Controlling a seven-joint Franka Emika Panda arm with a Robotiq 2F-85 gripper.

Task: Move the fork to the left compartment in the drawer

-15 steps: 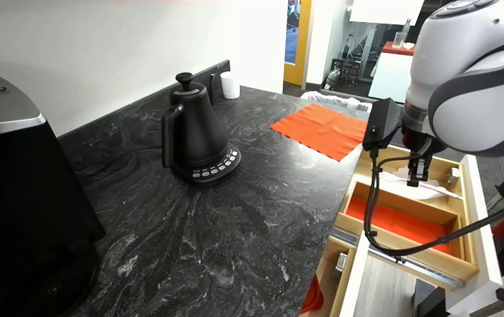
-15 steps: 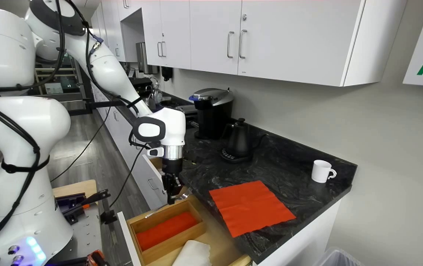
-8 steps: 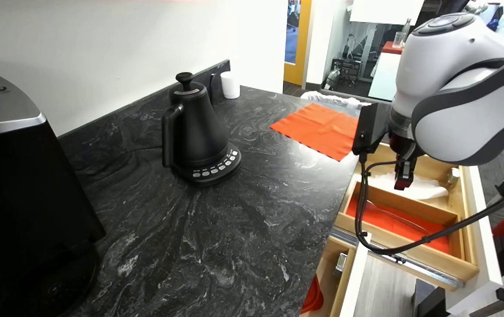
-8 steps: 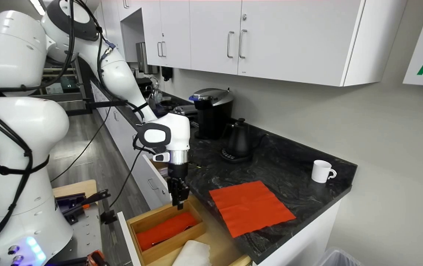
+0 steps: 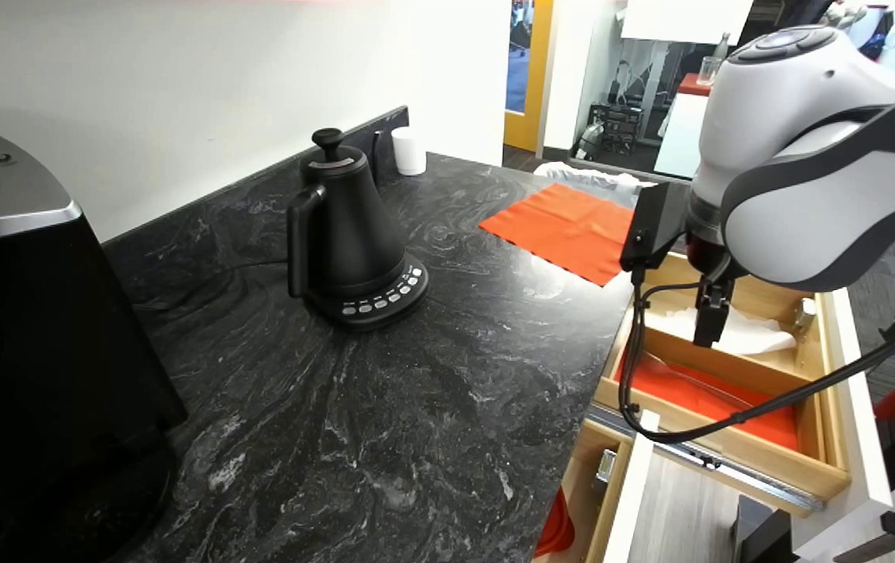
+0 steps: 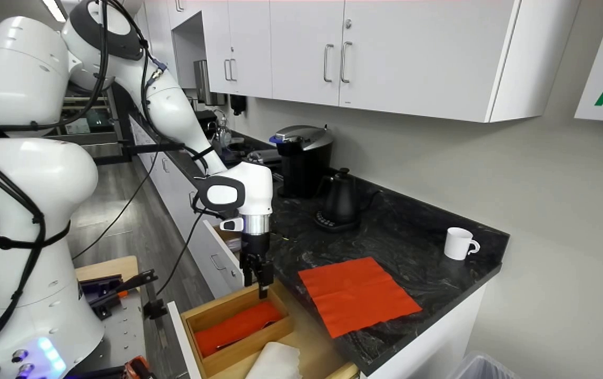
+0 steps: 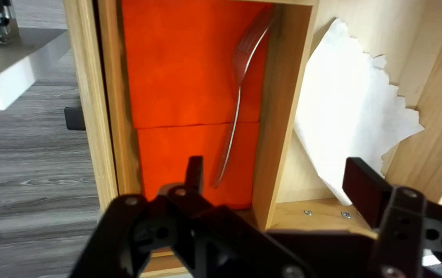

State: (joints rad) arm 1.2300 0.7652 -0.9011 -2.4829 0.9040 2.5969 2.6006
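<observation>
**Slim silvery fork (image 7: 238, 99) lies in the orange-red-lined left compartment (image 7: 182, 85)**

It rests inside the light wooden drawer (image 7: 94, 116) — probably where the task wants it. The black claw (image 7: 275, 170) hangs above, parted, holding nothing. A stray dip or swing could bump the thin wooden partition (image 7: 282, 108), jolting the fork — or snag the ragged white paper (image 7: 344, 104).

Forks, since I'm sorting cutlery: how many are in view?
1: the fork, in the orange-red-lined section of the drawer. Others could be hidden, perhaps under the white sheet.
</observation>
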